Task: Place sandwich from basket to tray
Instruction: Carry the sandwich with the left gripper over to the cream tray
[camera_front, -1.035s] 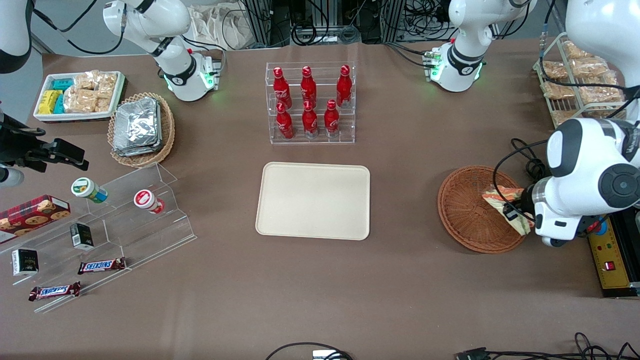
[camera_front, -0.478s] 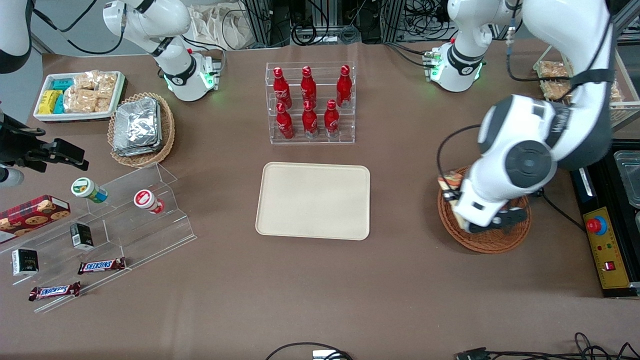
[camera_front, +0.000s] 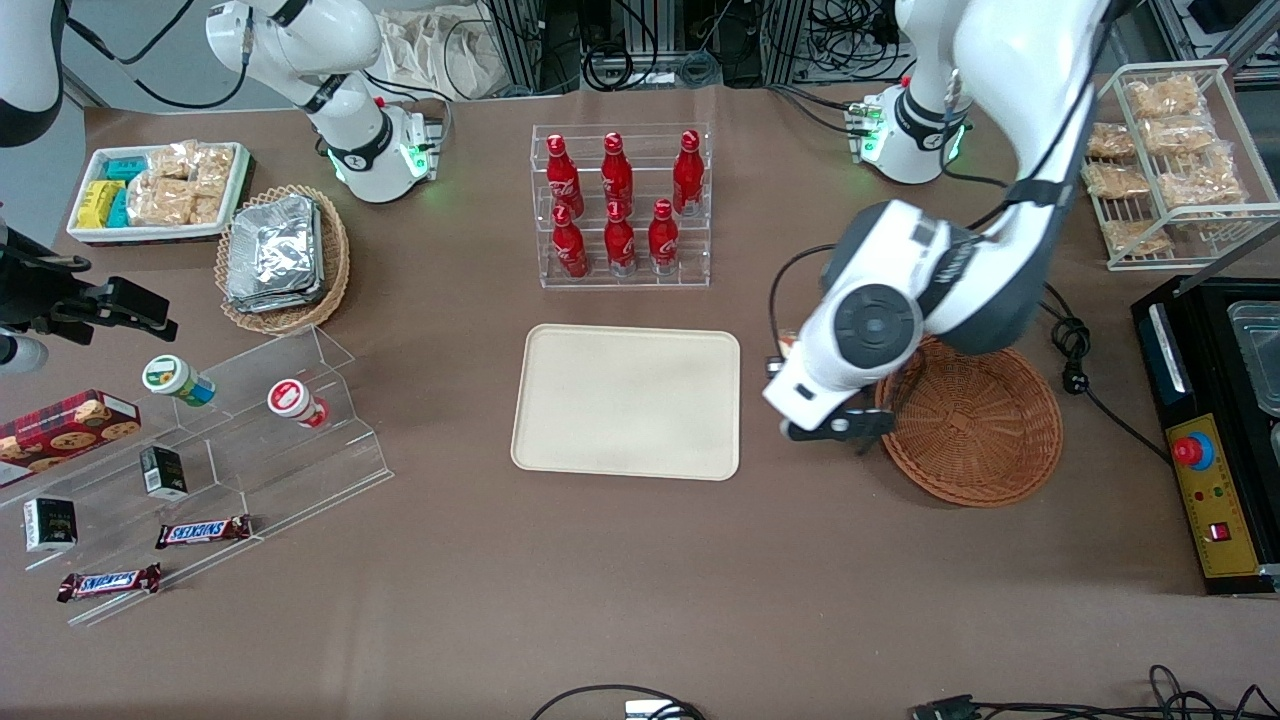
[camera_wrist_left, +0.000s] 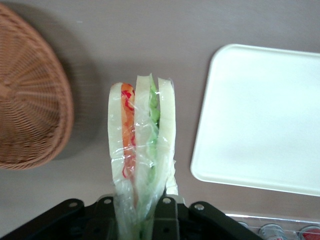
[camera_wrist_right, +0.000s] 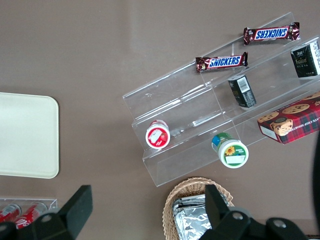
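My left gripper (camera_wrist_left: 140, 206) is shut on the sandwich (camera_wrist_left: 142, 135), a plastic-wrapped wedge of pale bread with orange-red and green filling. It holds the sandwich in the air over bare table between the reddish-brown wicker basket (camera_wrist_left: 30, 100) and the cream tray (camera_wrist_left: 260, 115). In the front view the gripper (camera_front: 786, 354) sits under the white wrist, beside the tray (camera_front: 625, 400), and only a sliver of the sandwich (camera_front: 787, 345) shows. The basket (camera_front: 975, 420) has nothing in it.
A clear rack of red bottles (camera_front: 622, 205) stands farther from the front camera than the tray. A wire rack of snack packs (camera_front: 1165, 150) and a black box (camera_front: 1215, 400) are at the working arm's end. A tan foil-pack basket (camera_front: 283, 255) and acrylic shelf (camera_front: 270, 420) lie toward the parked arm's end.
My gripper has lifted the sandwich out of the basket and carried it sideways toward the tray. The basket is left with nothing in it.
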